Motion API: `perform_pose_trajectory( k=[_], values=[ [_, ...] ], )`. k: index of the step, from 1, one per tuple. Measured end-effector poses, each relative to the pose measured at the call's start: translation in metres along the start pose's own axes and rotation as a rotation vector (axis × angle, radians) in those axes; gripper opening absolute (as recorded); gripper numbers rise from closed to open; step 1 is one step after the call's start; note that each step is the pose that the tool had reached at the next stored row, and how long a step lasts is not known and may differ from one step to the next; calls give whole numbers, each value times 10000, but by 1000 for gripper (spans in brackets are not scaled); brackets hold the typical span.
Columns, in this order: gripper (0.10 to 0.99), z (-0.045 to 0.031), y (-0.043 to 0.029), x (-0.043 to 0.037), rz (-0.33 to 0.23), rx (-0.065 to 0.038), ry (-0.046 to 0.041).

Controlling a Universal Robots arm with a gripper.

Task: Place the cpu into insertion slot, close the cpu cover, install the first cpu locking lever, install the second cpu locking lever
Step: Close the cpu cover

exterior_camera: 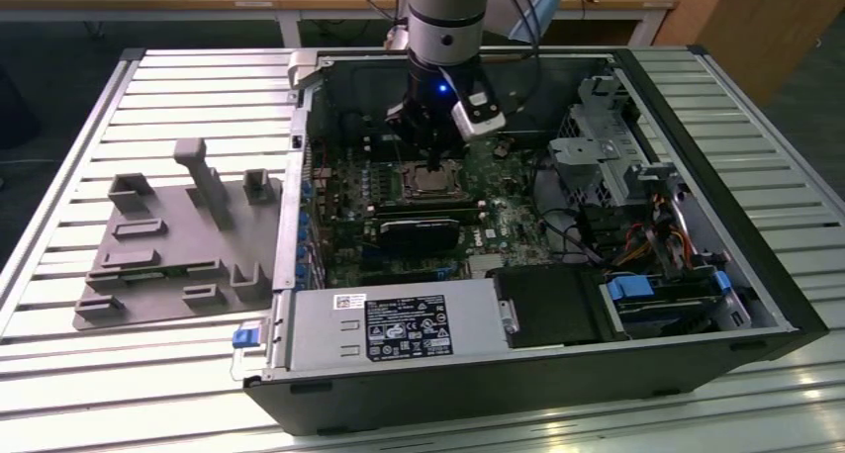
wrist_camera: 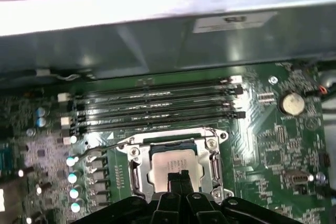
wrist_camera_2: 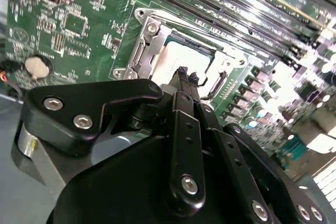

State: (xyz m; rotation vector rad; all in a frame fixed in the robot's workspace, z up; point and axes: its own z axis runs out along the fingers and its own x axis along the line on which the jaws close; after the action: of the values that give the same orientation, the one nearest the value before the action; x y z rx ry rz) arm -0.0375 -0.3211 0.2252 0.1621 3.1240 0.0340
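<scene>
A: gripper (wrist_camera_2: pixel 182 73) state?
B: Fingers (wrist_camera_2: pixel 185 114) shut, nothing btwn them, tips right over the cpu (wrist_camera: pixel 170 162) in both wrist views.
A: cpu where?
B: In its socket, centre of exterior view, mid motherboard (exterior_camera: pixel 346 211). The cpu cover (wrist_camera: pixel 135 173) lies flat round it, chip top showing thru opening.

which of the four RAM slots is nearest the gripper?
The slot right beside the cpu cover, farthest from the case wall; the gripper is over the cpu.
</scene>
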Motion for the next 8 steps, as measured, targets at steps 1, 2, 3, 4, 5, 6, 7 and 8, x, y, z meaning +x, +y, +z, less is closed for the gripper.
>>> perform_pose_trajectory(
  k=[1, 2, 3, 4, 5, 6, 7, 8],
  values=[
    [102, 1, 0, 0, -183, -2, 4],
    [102, 2, 0, 0, -376, -5, 8],
    [102, 3, 0, 0, -555, -7, 12],
    [102, 4, 0, 0, -735, -9, 16],
    [102, 4, 0, 0, -915, -11, 21],
    [102, 4, 0, 0, -1083, -12, 25],
    [102, 4, 0, 0, -1138, -13, 25],
    [102, 4, 0, 0, -1141, -13, 26]
  ],
)
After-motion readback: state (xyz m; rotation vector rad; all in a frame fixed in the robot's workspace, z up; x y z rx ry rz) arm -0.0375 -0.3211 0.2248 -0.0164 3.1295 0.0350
